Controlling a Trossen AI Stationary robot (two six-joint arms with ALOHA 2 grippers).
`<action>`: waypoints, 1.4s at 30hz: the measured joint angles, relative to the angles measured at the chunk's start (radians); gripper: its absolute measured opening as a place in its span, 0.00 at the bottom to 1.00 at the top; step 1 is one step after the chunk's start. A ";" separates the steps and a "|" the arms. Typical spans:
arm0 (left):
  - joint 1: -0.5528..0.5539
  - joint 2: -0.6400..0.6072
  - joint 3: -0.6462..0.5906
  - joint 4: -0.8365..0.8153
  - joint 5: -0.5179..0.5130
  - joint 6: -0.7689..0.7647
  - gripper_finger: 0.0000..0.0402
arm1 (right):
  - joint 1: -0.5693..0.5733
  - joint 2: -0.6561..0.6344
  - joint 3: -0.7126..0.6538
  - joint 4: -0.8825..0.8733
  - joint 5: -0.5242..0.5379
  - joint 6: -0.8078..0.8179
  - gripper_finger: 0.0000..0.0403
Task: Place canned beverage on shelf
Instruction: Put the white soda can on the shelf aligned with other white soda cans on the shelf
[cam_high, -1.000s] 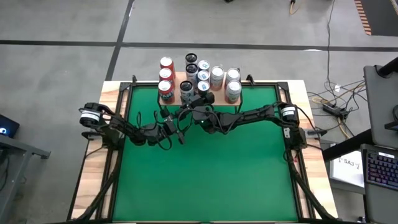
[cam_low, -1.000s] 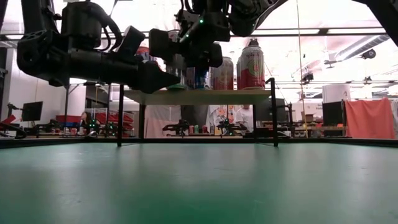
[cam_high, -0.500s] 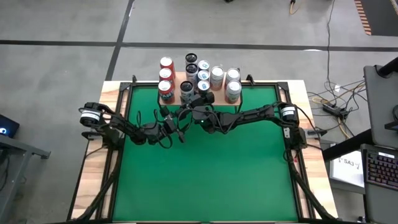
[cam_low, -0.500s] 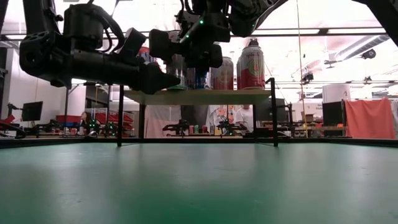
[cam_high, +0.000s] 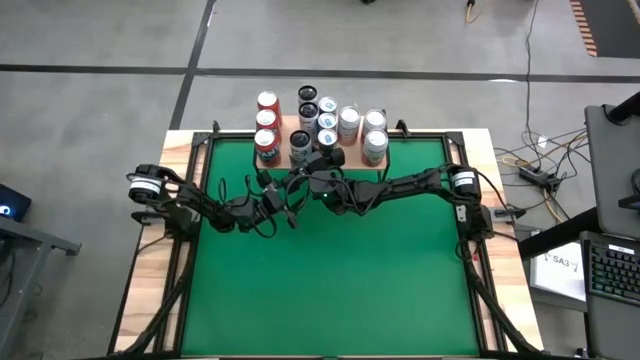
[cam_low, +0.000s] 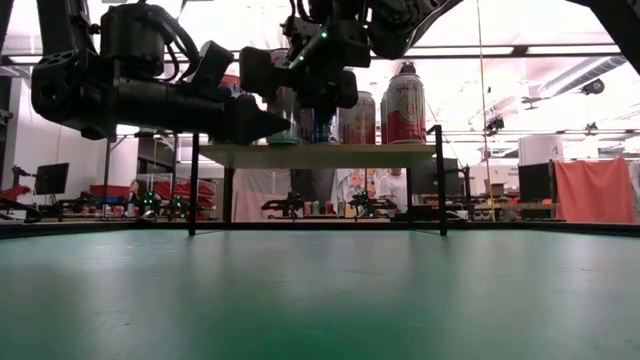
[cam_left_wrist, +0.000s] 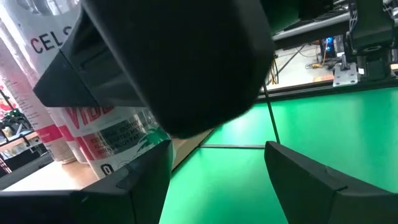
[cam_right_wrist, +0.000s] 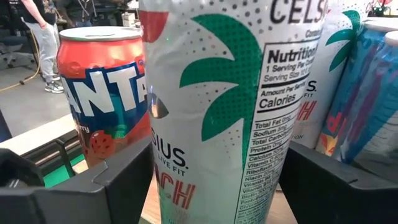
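The shelf (cam_high: 350, 153), a light wood top on black legs (cam_low: 437, 180), stands at the table's far edge and carries several cans. My right gripper (cam_right_wrist: 217, 186) reaches to its front row and is part open around a white Celsius can with a green palm print (cam_right_wrist: 217, 112), which also shows in the high view (cam_high: 300, 147). A red Fanta can (cam_right_wrist: 102, 93) stands beside it. My left gripper (cam_left_wrist: 217, 180) is open and empty just before the shelf's front edge, below my right arm (cam_high: 283, 203). My right gripper has the Celsius can's lower body (cam_right_wrist: 163, 186) between its two fingers, one on each side (cam_right_wrist: 121, 183) (cam_right_wrist: 329, 186). The fingers come level from the table's near side. The can stands upright among the other cans, over the shelf's wood top (cam_right_wrist: 149, 214).
More cans crowd the shelf: red ones at the left (cam_high: 267, 112), white and blue ones in the middle and right (cam_high: 372, 122). The green table (cam_high: 330, 290) has a wooden border. People and equipment show in the room beyond the table.
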 joint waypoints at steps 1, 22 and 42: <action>0.000 0.000 0.000 0.001 0.000 0.000 0.60 | 0.001 -0.002 0.000 -0.001 0.000 -0.008 0.75; 0.000 -0.001 0.000 0.002 0.000 0.000 0.60 | 0.016 -0.040 0.000 0.031 0.001 -0.060 0.76; 0.000 -0.001 0.060 0.008 -0.014 0.002 0.60 | 0.040 -0.085 0.001 0.053 0.001 -0.126 0.76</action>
